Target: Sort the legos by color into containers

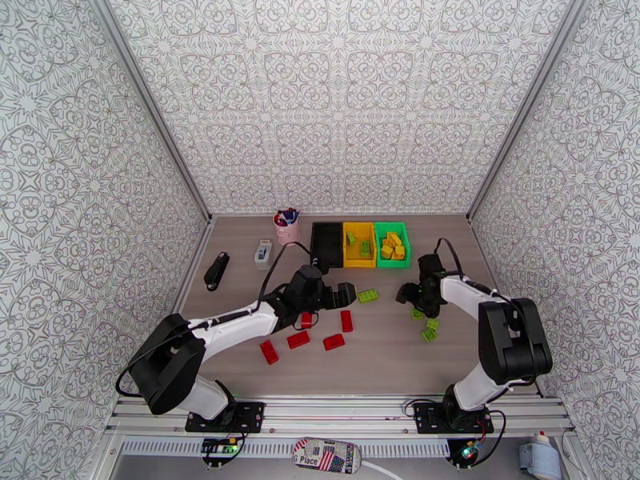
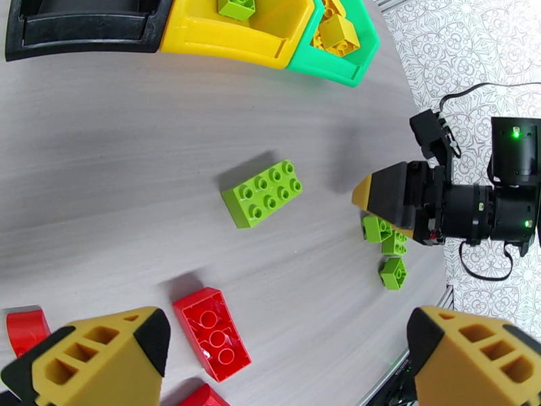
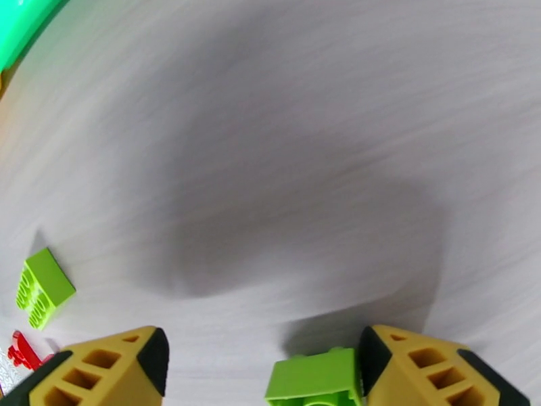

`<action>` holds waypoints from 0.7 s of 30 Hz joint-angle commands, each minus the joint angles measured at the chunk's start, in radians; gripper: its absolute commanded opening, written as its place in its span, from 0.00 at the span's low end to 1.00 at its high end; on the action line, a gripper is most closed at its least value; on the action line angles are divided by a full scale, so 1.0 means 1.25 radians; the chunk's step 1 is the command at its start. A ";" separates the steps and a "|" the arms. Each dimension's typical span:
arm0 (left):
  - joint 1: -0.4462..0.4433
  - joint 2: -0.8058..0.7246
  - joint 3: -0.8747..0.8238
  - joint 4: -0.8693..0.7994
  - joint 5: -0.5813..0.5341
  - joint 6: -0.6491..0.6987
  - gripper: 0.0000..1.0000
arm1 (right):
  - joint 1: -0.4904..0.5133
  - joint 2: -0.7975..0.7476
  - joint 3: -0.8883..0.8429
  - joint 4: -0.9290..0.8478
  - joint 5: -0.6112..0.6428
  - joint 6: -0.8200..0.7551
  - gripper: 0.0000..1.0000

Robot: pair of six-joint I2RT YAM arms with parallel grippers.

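Observation:
The black bin [image 1: 326, 243], yellow bin [image 1: 359, 244] and green bin [image 1: 392, 244] stand in a row at the back. Green legos [image 2: 237, 4] lie in the yellow bin, yellow legos [image 1: 391, 244] in the green one. Several red legos [image 1: 334, 342] lie scattered centre-left. My left gripper [image 1: 344, 295] hovers open above a red brick [image 2: 211, 333], just short of a green eight-stud brick [image 2: 262, 193]. My right gripper [image 1: 408, 294] is low and open by three small green legos [image 1: 429, 334]. One green brick [image 3: 314, 380] lies against its right finger.
A pink cup of pens [image 1: 286, 226], a white-and-blue box [image 1: 263, 253] and a black stapler-like object [image 1: 217, 270] stand at the back left. Patterned walls close in the table on three sides. The two grippers are close, with the green brick [image 1: 368, 295] between them.

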 commanded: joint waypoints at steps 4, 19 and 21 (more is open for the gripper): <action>0.010 -0.001 -0.023 0.030 -0.003 -0.012 0.98 | 0.054 -0.004 -0.030 -0.038 0.028 0.033 0.70; 0.018 -0.010 -0.057 0.061 0.001 -0.024 0.99 | 0.122 -0.018 -0.036 -0.086 0.085 0.044 0.47; 0.019 -0.011 -0.059 0.063 0.002 -0.025 0.98 | 0.126 -0.024 -0.037 -0.085 0.085 0.049 0.42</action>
